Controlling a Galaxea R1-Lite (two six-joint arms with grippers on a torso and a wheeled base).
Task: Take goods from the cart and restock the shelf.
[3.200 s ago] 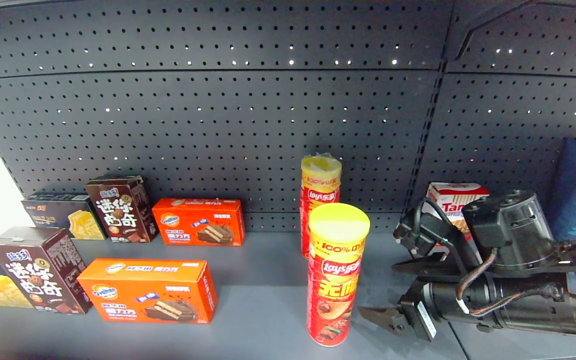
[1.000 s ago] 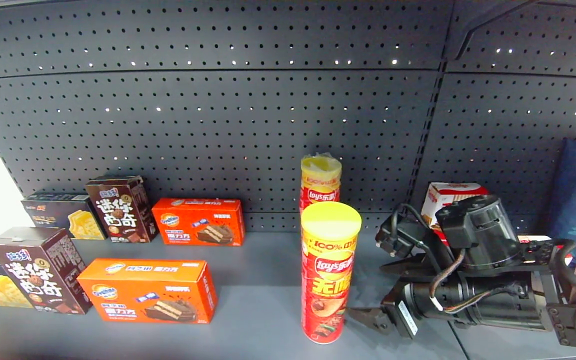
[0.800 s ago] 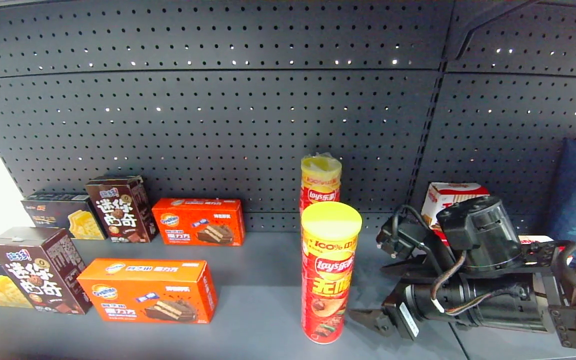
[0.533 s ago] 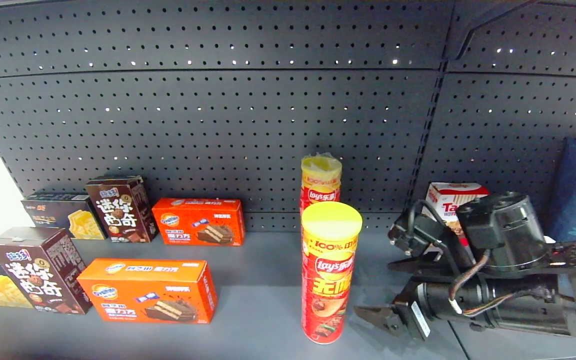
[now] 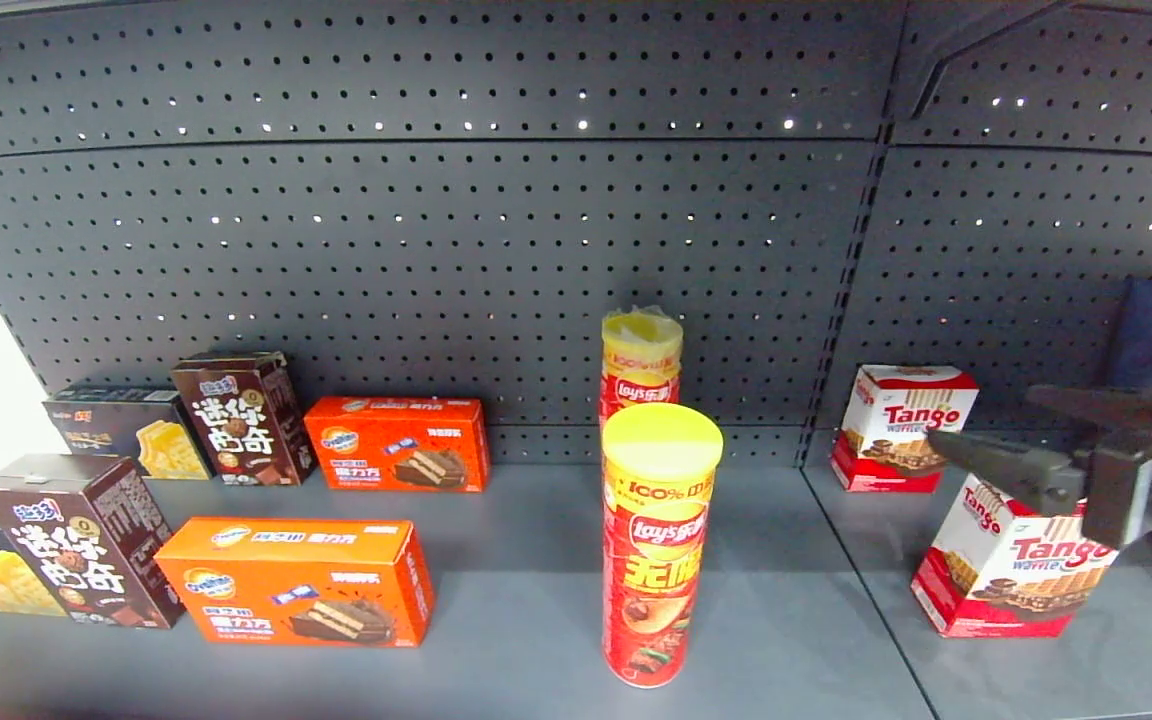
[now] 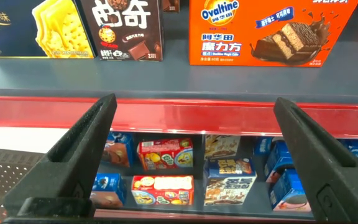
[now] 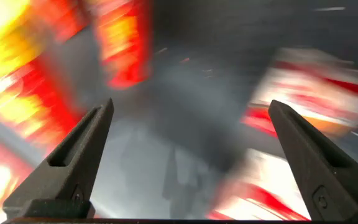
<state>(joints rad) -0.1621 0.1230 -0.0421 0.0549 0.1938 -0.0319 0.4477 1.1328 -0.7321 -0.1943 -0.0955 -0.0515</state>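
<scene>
1. The tall red chip can (image 5: 661,545), yellow lid, stands at the shelf (image 5: 526,560) front;
2. My right pincer (image 5: 984,418) is spread wide and empty by a wafer box (image 5: 1011,570);
3. My left pincer (image 6: 196,101) is spread wide too.

The left hand (image 6: 194,98) is matte black. Its two long, wedge-shaped fingers (image 6: 73,168) taper to blunt tips, each with a shallow step partway along, and one has a small round recess near its base. The right hand (image 7: 190,104) has the same black tapered fingers and the same round recess on one of them. In the head view, at three o'clock, its fingers run back into a dark grey, blocky, square-edged housing.
</scene>
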